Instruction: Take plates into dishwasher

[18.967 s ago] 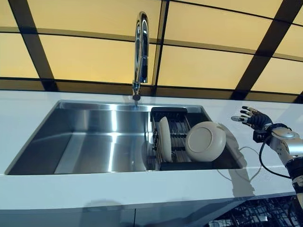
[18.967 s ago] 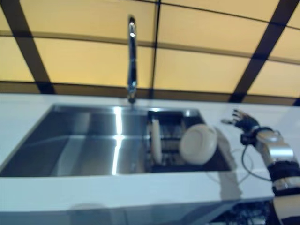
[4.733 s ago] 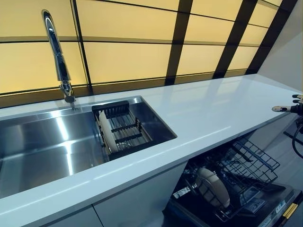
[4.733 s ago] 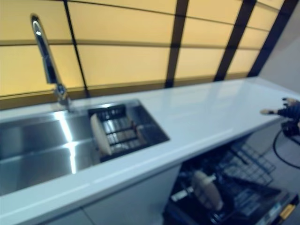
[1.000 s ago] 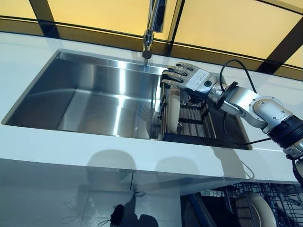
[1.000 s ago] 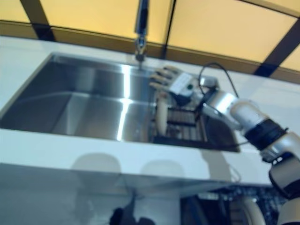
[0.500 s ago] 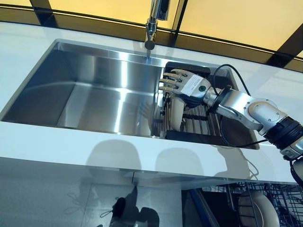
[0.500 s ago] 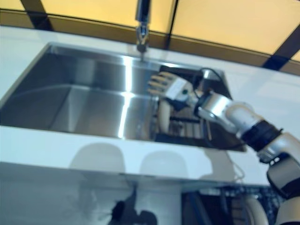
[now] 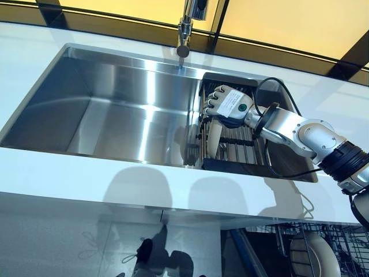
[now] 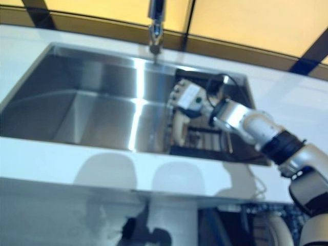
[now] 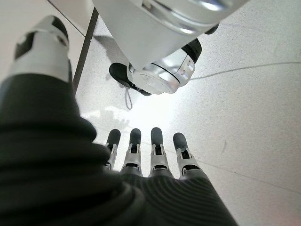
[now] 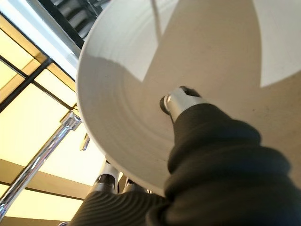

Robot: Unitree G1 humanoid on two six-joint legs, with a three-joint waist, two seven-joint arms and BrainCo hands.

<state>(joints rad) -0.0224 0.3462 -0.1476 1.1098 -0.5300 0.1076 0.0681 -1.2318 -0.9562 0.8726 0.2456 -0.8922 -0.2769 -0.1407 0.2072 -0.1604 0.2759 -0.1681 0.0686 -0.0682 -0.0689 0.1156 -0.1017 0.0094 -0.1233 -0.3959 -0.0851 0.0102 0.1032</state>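
Head stereo pair looking down, sharing the sink [image 9: 115, 109], right wrist close against plate [image 12: 197, 70], left wrist facing floor [image 11: 244, 94]

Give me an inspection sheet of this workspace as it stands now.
Surface: white counter around a steel sink.
Job's things: one plate on edge in the dish rack; another plate in the dishwasher rack below.
Clutter: nothing seen.
Hands: right hand curled over the sink plate's rim; left hand hangs open above the floor.
Cables: a black one along the right arm.
Surroundings: faucet, yellow panelled wall.
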